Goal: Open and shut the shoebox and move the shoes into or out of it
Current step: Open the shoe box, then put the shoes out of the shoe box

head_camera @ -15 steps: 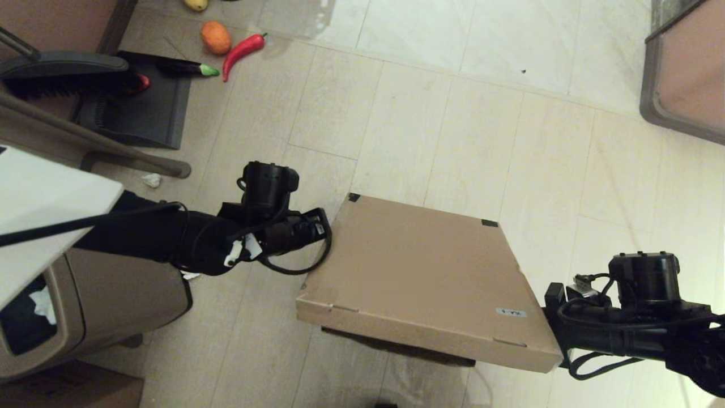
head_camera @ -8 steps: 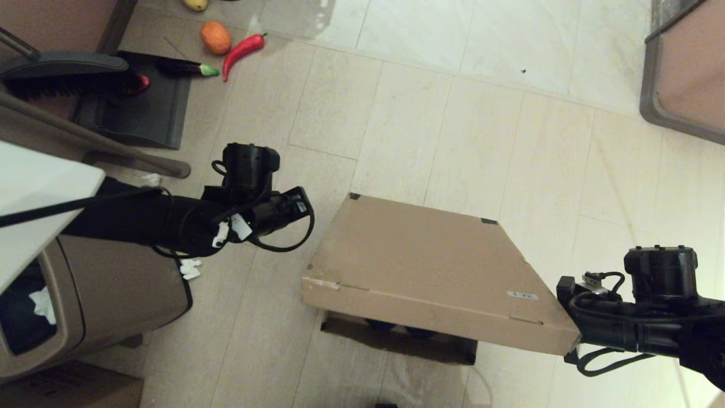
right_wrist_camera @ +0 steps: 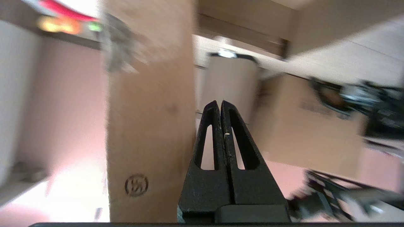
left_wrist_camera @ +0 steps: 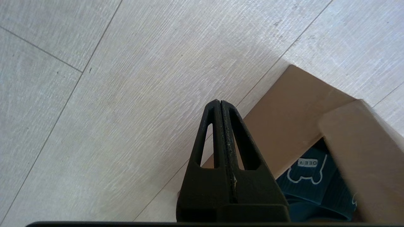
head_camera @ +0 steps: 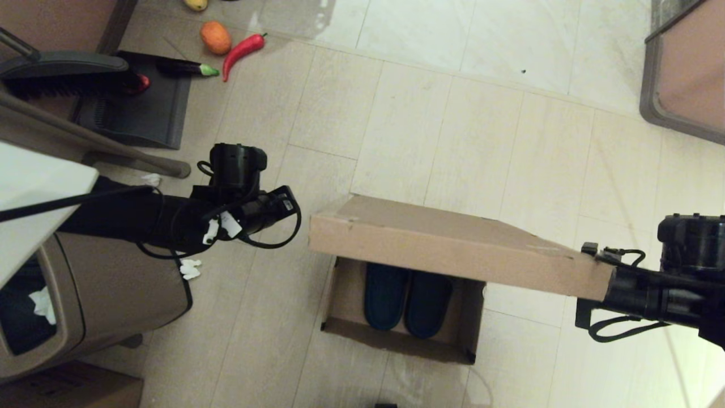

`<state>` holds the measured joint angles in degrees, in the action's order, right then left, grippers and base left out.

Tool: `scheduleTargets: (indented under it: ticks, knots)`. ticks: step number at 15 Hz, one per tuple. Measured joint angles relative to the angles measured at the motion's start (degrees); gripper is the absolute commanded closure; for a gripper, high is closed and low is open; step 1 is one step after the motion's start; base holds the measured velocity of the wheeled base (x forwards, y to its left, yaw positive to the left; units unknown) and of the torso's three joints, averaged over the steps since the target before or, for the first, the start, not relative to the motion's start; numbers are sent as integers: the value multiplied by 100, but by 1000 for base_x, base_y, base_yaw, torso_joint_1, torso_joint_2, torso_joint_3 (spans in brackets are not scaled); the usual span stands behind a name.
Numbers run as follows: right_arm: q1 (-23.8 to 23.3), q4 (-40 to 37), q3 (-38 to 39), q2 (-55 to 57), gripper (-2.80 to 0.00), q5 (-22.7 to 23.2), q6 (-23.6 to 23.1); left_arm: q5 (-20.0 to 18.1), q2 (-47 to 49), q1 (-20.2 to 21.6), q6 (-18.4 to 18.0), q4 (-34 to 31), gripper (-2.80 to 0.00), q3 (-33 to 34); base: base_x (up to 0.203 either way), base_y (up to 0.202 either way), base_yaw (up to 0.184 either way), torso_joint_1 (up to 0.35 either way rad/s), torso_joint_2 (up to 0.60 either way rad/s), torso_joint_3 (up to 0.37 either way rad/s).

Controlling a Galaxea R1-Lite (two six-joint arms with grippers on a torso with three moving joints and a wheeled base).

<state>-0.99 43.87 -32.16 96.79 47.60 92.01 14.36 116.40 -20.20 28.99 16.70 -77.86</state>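
The shoebox [head_camera: 396, 340] sits on the floor with its brown lid [head_camera: 453, 243] tilted up at the front. Inside, the two navy shoes [head_camera: 408, 300] lie side by side. My right gripper [head_camera: 595, 277] is shut with nothing between its fingers and presses against the lid's front right corner. The right wrist view shows that gripper [right_wrist_camera: 220, 102] beside the blurred lid [right_wrist_camera: 148, 110]. My left gripper [head_camera: 286, 207] hangs left of the box, clear of it. In its wrist view it [left_wrist_camera: 220, 102] is shut and empty above the box wall [left_wrist_camera: 293, 104], with a shoe's logo strap [left_wrist_camera: 309, 176] showing.
A brown trash bin [head_camera: 96, 306] stands at the left under a white surface [head_camera: 34, 187], with a plain cardboard box [head_camera: 68, 391] below it. A dustpan and brush [head_camera: 136, 102] and toy vegetables [head_camera: 242, 50] lie at the far left. A grey-rimmed container [head_camera: 685, 73] is at the far right.
The lid has swung up from nearly closed, uncovering the shoes. My right gripper rose and shifted right with the lid's corner. My left gripper drew back leftward from the box.
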Motion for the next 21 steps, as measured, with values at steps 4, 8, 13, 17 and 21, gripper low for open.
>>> scheduleTargets:
  ticks: [4, 8, 13, 17, 21]
  knots:
    - [-314, 0, -928, 94, 0, 21, 413, -22, 34, 6, 0, -20, 0, 20, 0, 0, 0, 0, 0, 0]
    - [-529, -32, -1977, 435, 0, 2, 52, -15, 80, 6, -15, -37, 0, 78, 0, 0, 0, 0, 0, 0]
    - [-50, -1239, -2079, 337, 0, -336, -3441, 13, -156, 30, -510, -7, 0, 937, 0, 0, 0, 0, 0, 0]
    - [1372, -3601, -2348, 371, 0, -2379, -6839, -6, -613, 59, -609, 341, 0, 2157, 0, 0, 0, 0, 0, 0]
    - [2676, -4481, -2856, 1071, 0, -4319, -7618, -15, -844, 89, -766, 811, 0, 2848, 0, 0, 0, 0, 0, 0]
